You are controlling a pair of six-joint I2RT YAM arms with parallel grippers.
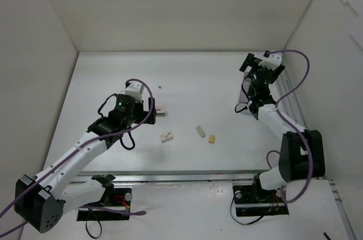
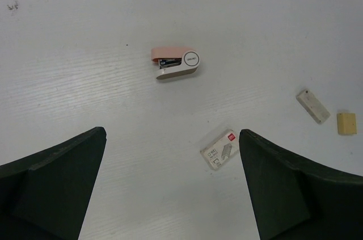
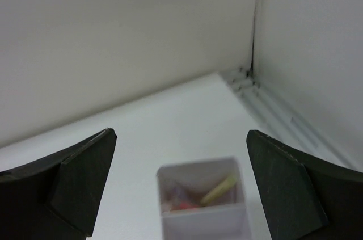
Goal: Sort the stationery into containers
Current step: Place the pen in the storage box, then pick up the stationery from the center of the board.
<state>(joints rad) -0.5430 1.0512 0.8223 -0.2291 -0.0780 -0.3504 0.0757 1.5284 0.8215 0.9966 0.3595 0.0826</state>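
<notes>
Above bin (image 3: 205,220); right claw (image 3: 181,133) gapes

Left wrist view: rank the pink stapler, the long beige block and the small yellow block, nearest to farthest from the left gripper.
1. Pink stapler, straight ahead of the left gripper.
2. Long beige block, off to the right.
3. Small yellow block, farthest right.
</notes>
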